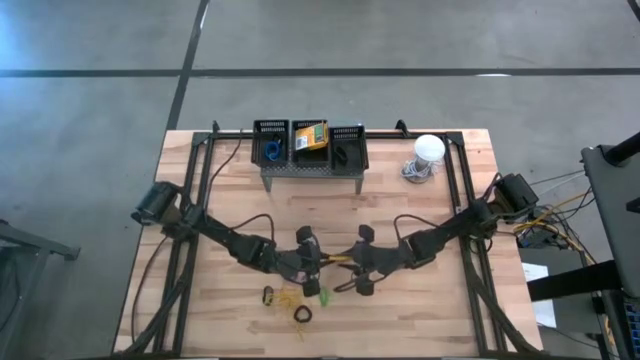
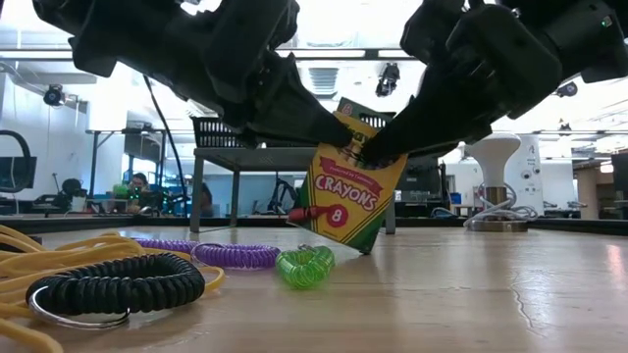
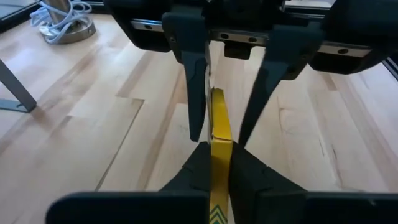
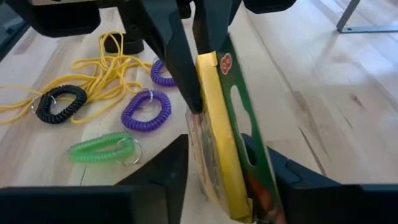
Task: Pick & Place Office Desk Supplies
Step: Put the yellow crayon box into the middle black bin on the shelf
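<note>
A yellow-green crayon box point(image 2: 348, 186) hangs tilted between both grippers over the middle of the table point(image 1: 338, 260). My left gripper point(image 3: 217, 163) comes from the left and is shut on it. My right gripper point(image 4: 227, 168) comes from the right and is open. Its fingers point(image 3: 196, 106) stand on either side of the box with a narrow gap. On the table near the front lie purple loops point(image 4: 146, 111), a green loop point(image 4: 99, 149), a black loop point(image 4: 59, 102) and yellow bands point(image 4: 106, 68). Three black mesh baskets point(image 1: 310, 140) sit on the grey stand. My left gripper pinches the crayon box by its upper end point(image 3: 217, 146), one finger on each broad face, with the narrow yellow edge showing between them. The fingers slant in from the table's left. The box hangs tilted below them; whether its lower corner point(image 2: 368, 250) touches the table, I cannot tell.
The grey stand point(image 1: 310, 172) stands at the far middle. Its baskets hold a blue loop point(image 1: 272, 150), another crayon box point(image 1: 310, 137) and a black loop point(image 1: 340, 155). A white dome point(image 1: 428, 150) with a coiled cable stands far right. Bare wood lies near right.
</note>
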Controlling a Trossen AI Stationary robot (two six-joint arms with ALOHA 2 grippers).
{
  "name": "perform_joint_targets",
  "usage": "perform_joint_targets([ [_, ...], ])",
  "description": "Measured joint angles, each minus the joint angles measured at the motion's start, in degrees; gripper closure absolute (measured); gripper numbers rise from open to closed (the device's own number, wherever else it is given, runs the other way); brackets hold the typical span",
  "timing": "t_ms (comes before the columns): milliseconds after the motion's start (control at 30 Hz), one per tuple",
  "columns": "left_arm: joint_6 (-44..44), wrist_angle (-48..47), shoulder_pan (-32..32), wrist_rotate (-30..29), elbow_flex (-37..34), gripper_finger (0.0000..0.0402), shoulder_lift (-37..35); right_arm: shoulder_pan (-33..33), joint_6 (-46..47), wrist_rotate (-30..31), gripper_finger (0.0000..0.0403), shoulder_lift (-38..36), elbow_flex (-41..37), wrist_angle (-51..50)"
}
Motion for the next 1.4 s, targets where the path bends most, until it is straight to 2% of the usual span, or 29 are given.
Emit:
perform_joint_targets([
  [100, -0.6, -0.4, 0.0, -0.1, 0.1, 0.0378, 0.0, 0.3, -1.5, 0.0, 0.0244, -0.2, 0.0, -0.7],
  [167, -1.1, -1.1, -0.2, -0.2, 0.3, 0.0378, -0.2, 0.6, -0.8, 0.0, 0.0234, -2.2, 0.0, -4.6],
  [300, -1.0, -11.4, -1.6, -2.4, 3.0, 0.0378, -2.5, 1.1, 6.8, 1.7, 0.0228, -8.9, 0.4, -17.1],
  [400, -3.0, -24.8, -3.7, -9.1, 7.9, 0.0378, -5.2, 2.8, 11.3, 7.9, 0.0232, -11.6, -0.9, -22.9],
  [467, -5.3, -34.5, -5.2, -14.9, 12.4, 0.0378, -7.1, 4.3, 12.6, 12.7, 0.0237, -12.0, -2.3, -22.4],
  [533, -6.7, -43.2, -5.2, -19.4, 17.3, 0.0378, -8.1, 5.7, 13.6, 15.1, 0.0241, -12.0, -3.8, -21.8],
  [600, -6.1, -49.6, -3.7, -22.7, 22.2, 0.0378, -8.6, 6.0, 14.4, 15.5, 0.0245, -11.5, -4.7, -20.6],
  [733, 3.0, -54.5, 3.1, -29.1, 30.9, 0.0377, -8.8, 6.3, 15.6, 17.0, 0.0252, -9.8, -5.5, -17.8],
  [867, 12.3, -53.1, 13.0, -30.3, 35.1, 0.0376, -8.8, 6.1, 15.0, 18.2, 0.0258, -8.0, -5.5, -15.5],
  [933, 13.8, -51.8, 18.5, -32.0, 35.5, 0.0375, -8.9, 6.1, 14.9, 18.2, 0.0260, -7.4, -5.4, -15.8],
  [1133, 16.5, -46.4, 31.7, -31.9, 32.5, 0.0375, -9.1, 6.1, 14.6, 18.3, 0.0267, -6.8, -5.0, -15.6],
  [1300, 20.0, -35.7, 36.5, -25.6, 28.4, 0.0374, -9.1, 6.1, 14.3, 18.3, 0.0271, -6.8, -5.1, -15.7],
  [1400, 20.4, -31.8, 36.6, -24.7, 26.5, 0.0372, -9.1, 6.1, 14.3, 18.3, 0.0269, -6.8, -5.2, -15.6],
])
